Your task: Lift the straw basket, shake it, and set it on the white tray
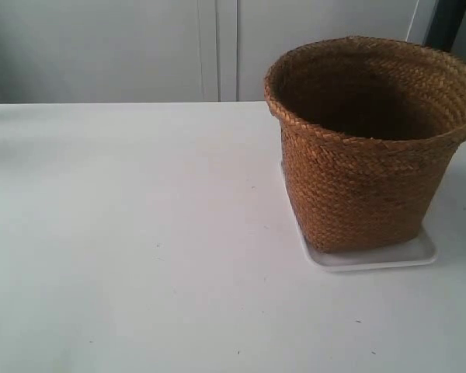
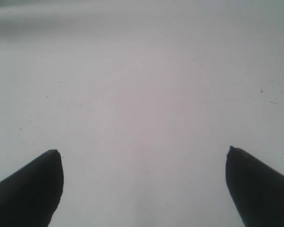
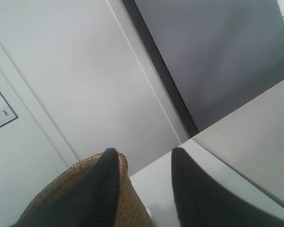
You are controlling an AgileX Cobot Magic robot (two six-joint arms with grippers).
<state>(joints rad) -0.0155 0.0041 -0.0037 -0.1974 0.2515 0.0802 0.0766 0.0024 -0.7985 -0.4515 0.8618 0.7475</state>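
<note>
Two tools, and neither has hold of anything. The left tool [image 2: 142, 149] has its fingers spread wide above bare tabletop [image 2: 142, 71], with nothing between or near them. The right tool [image 3: 145, 150] stands partly open. The straw basket [image 3: 128, 194] shows behind one finger and reaches a little into the gap, while the other finger lies outside it. Whether either finger touches the weave cannot be told. Farther out from that tool are pale wall panels [image 3: 85, 71] and a dark upright strip.

Neither arm appears in the exterior view. There the straw basket [image 1: 357, 179] stands upright with its base on the white tray [image 1: 373, 258]. By that, the setting-down looks done. What remains is for the right tool to draw away without catching the rim and tipping the basket. No other object shows nearby to hinder it.
</note>
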